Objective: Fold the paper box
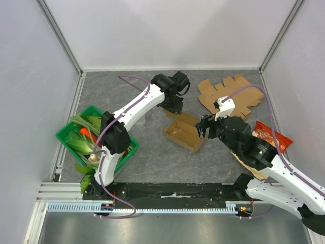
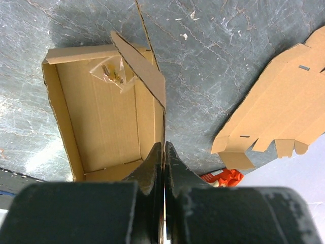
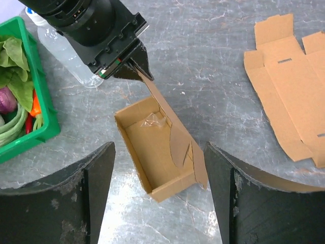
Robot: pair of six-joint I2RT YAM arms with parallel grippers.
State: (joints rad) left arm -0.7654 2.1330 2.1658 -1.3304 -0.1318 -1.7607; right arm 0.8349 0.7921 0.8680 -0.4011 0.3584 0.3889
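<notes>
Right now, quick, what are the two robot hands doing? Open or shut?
Left gripper: closed, pinching the box by its raised lid.
Right gripper: open, holding nothing.

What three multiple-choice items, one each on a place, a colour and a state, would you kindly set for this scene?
1. Where does the flat cardboard sheet lie in the top view?
A. at the near left corner
B. at the far right of the table
C. between the arm bases

2. What colour is the vegetable basket?
A. green
B. blue
C. white

3. How does the left gripper stand?
A. wide open, high above everything
B. shut on the box
C. shut on a bottle

Answers:
1. B, the sheet lies spread out near the back right corner.
2. A, its rim and walls are bright green.
3. B, its fingers are pressed together on the box's raised lid.
</notes>
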